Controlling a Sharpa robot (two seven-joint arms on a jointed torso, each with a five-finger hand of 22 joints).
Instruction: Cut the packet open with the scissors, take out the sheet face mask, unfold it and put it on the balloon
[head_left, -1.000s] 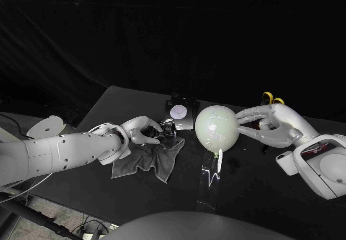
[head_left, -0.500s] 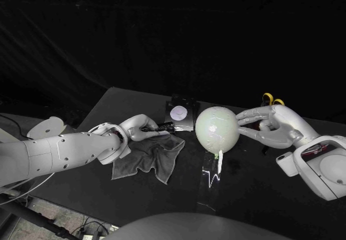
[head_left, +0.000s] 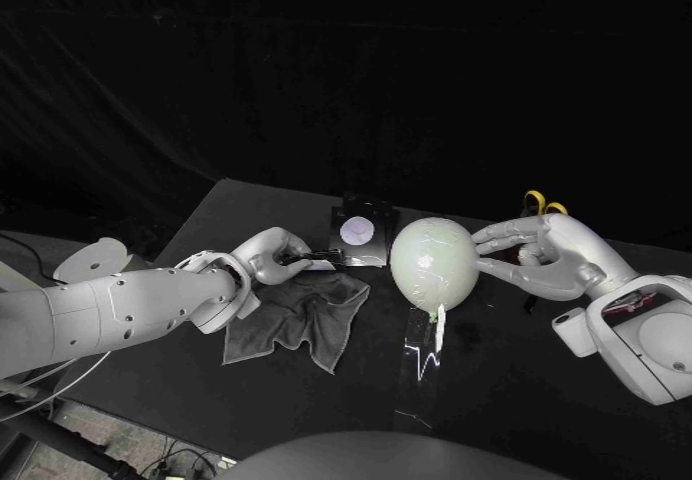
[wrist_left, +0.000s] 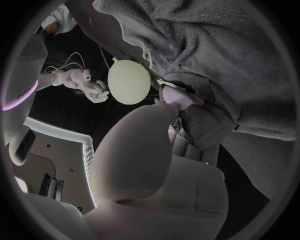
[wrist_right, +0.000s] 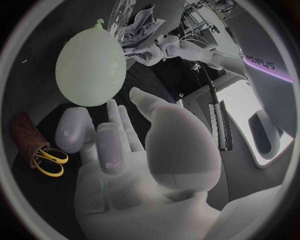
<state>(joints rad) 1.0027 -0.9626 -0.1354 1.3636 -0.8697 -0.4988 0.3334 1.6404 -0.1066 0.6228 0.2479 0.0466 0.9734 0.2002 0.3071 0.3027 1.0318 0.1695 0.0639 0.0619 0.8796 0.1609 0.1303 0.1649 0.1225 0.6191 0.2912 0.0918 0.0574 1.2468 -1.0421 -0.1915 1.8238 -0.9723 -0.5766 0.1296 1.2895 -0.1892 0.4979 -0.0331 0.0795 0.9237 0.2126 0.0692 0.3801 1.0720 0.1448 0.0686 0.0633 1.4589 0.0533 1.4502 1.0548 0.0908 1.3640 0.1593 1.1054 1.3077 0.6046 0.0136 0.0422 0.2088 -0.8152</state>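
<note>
The pale balloon (head_left: 433, 262) stands upright mid-table, knot down. My right hand (head_left: 545, 255) holds it from its right side, fingertips (wrist_right: 112, 112) against its skin (wrist_right: 90, 62). My left hand (head_left: 271, 258) is to the left of the balloon and pinches a thin dark object above the grey cloth, which lies crumpled on the table. The cloth lies just below my left fingers (wrist_left: 178, 97). The dark packet (head_left: 361, 228) with a white round mark lies behind, between the left hand and the balloon. The yellow-handled scissors (head_left: 541, 203) sit behind my right hand.
The scissors (wrist_right: 47, 161) stand in a brown holder (wrist_right: 25, 132) close to my right wrist. A thin pale strip (head_left: 437, 328) hangs under the balloon's knot. The table's left edge (head_left: 188, 225) runs just behind my left forearm.
My left hand has drawn back a little to the left, away from the balloon, pinching the thin dark object. The right hand and balloon have stayed put.
</note>
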